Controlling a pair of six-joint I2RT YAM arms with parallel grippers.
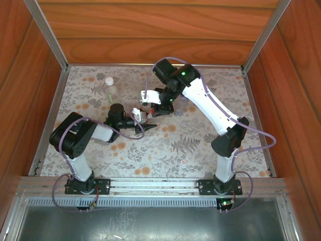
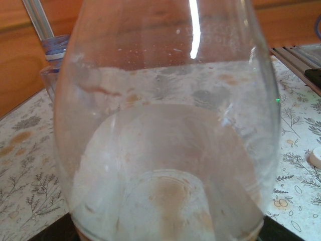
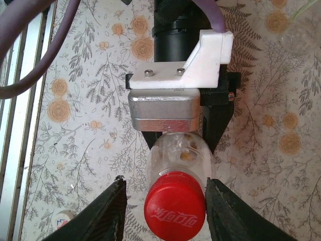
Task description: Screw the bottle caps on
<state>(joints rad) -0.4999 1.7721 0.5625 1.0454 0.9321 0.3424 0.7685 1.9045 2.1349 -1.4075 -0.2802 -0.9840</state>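
Observation:
A clear bottle (image 3: pixel 183 150) with a red cap (image 3: pixel 175 207) on its neck is held by my left gripper (image 3: pixel 186 144), whose black fingers (image 3: pixel 218 128) are shut on its body. My right gripper (image 3: pixel 165 187) straddles the red cap from above, open. Its right finger sits at the cap's edge and a gap shows on the left. In the top view both grippers meet at mid-table around this bottle (image 1: pixel 145 117). The left wrist view looks through the held bottle (image 2: pixel 165 125) at close range.
A wider clear bottle (image 1: pixel 111 90) with a white cap (image 1: pixel 109 81) stands at the back left. A slim bluish bottle (image 2: pixel 54 52) stands beyond the held one. A loose white cap (image 1: pixel 184 162) lies on the floral tabletop (image 1: pixel 150 155); the same cap (image 3: pixel 64 220) is nearer to me than my right gripper and a little to its right.

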